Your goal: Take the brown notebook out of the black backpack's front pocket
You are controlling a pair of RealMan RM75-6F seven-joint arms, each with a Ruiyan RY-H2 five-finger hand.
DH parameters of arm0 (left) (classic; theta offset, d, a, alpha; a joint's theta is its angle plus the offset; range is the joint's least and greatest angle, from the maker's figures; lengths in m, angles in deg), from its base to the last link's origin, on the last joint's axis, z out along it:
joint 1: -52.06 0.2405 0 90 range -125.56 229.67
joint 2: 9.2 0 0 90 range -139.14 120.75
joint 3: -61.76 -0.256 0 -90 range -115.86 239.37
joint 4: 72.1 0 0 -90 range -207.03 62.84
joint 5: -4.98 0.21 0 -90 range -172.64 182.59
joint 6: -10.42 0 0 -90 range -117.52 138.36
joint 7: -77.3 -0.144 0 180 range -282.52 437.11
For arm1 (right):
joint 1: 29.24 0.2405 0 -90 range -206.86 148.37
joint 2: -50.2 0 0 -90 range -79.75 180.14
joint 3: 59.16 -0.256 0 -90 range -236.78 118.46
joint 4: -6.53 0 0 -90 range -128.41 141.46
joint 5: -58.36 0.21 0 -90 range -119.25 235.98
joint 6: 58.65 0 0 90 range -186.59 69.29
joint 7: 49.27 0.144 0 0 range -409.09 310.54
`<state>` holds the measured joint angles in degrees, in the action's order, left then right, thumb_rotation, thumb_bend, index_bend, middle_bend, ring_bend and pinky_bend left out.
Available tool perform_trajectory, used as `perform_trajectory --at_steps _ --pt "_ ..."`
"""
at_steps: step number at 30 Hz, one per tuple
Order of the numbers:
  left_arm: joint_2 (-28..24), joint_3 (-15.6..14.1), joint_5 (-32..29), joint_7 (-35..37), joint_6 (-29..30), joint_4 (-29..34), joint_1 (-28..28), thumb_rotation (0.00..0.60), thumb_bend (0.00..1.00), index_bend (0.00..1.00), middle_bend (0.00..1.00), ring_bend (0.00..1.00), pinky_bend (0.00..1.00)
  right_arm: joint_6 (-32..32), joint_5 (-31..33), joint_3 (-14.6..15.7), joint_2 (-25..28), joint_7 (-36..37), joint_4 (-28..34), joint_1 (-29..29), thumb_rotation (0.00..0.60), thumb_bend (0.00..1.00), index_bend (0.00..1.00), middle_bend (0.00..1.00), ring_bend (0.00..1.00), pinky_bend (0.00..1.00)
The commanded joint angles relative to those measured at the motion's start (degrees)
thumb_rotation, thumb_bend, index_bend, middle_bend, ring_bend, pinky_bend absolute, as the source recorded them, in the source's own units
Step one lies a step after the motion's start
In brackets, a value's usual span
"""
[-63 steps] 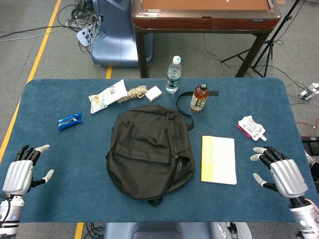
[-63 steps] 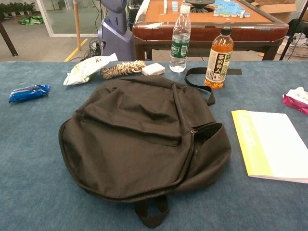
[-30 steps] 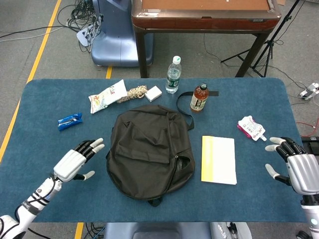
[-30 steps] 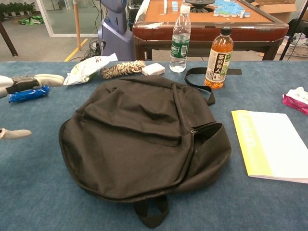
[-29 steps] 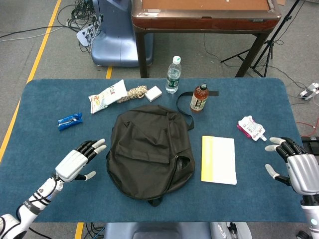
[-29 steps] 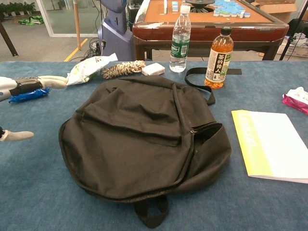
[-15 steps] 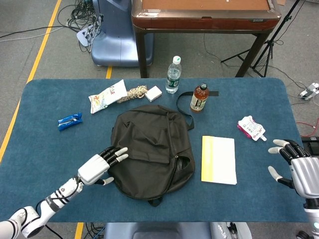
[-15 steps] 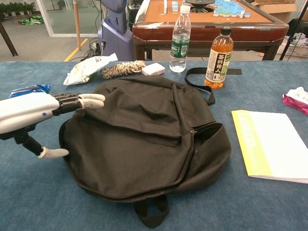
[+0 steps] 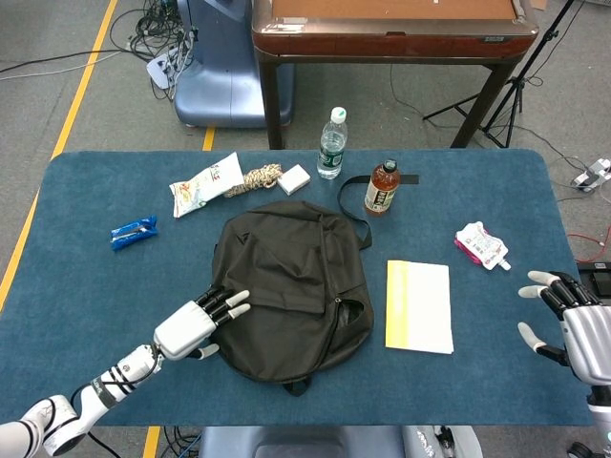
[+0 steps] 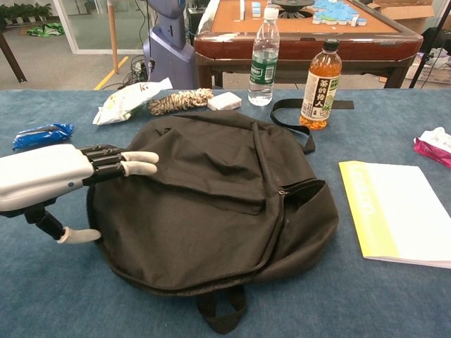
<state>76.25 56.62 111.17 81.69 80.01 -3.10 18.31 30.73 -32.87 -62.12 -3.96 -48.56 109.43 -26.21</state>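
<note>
Since half a second ago our left hand [image 9: 196,327] has been sliding a little further in over the backpack's [image 9: 286,286] left edge, and our right hand [image 9: 571,326] has been drifting slightly toward the table's [image 9: 76,239] right edge. We are now reaching with the left fingers [image 10: 137,163] spread and extended over the black fabric, holding nothing (whether the tips are pressing the bag or hovering just above it, we cannot tell). The thumb [image 10: 79,235] is sitting apart, low beside the bag's edge. Our right hand is hanging open by the table's right edge, fingers apart, well away from everything. The backpack is lying flat mid-table, its front pocket zipper [image 10: 296,190] partly open on the right side; the brown notebook is not showing, so we cannot tell where it is lying. A yellow-edged booklet [image 9: 418,305] is lying just right of the bag, and a tea bottle [image 9: 381,187] is standing behind it.
</note>
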Motion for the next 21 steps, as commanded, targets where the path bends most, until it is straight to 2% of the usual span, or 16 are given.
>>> perform_trajectory --at_steps 1,9,13,21 --pt "-0.7 -0.5 -0.2 -0.9 0.2 0.7 0.2 0.6 0.22 0.0 0.0 0.0 0.05 0.0 -0.2 0.0 0.1 -0.1 0.1 0.0 0.6 0.27 0.38 0.26 0.18 0.38" --pt "2.6 0.6 -2.2 2.1 -0.9 2.3 -1.0 0.6 0.22 0.01 0.0 0.0 0.03 0.4 -0.2 0.1 -0.1 0.1 0.0 -0.4 0.6 0.27 0.38 0.26 0.18 0.38" --pt "5.0 1.8 -3.4 1.8 -2.9 1.4 -2.6 0.6 0.22 0.09 0.0 0.0 0.03 0.5 -0.3 0.0 0.0 0.3 -0.1 -0.5 0.6 0.27 0.38 0.26 0.18 0.38" --pt "7.3 2.7 -5.1 -2.1 -5.2 -1.3 -4.1 0.6 0.22 0.19 0.0 0.0 0.03 0.8 0.2 0.1 0.1 1.2 -0.8 -1.0 0.6 0.27 0.38 0.26 0.18 0.38"
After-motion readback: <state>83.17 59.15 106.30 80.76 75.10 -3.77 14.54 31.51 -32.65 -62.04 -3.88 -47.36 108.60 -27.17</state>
